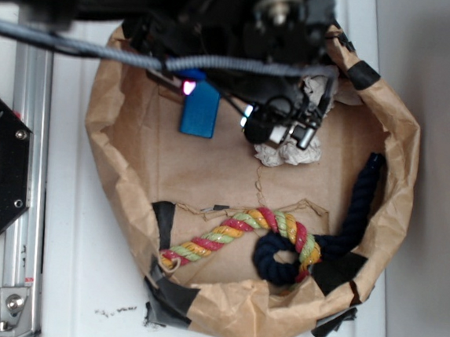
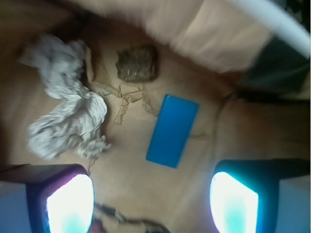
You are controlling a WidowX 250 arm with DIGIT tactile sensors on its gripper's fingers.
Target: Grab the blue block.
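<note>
Two glowing pads sit at the bottom corners of the wrist view, so your claw [image 2: 153, 196] hangs with its jaws well apart and nothing between them. Just above that gap, centre frame, the blue block [image 2: 172, 130] lies flat on the brown paper, tilted so its long side runs diagonally. That tilt is your first risk (judging only from this view): if the pads come down across the long axis or onto a corner, the slab may twist away or skid on the paper. It is thin and flat too, so a shallow descent could close over it without catching.

Farther up and left, the crumpled grey paper [image 2: 68, 104] lies near the block; drift left and a pad may snag it. Beyond, at upper centre, the dark brown chunk [image 2: 137, 63] is no target. In the exterior view the coloured rope [image 1: 239, 231] and navy rope [image 1: 344, 226] overlap at the bag's lower right.

No brand, label or writing is readable anywhere.
</note>
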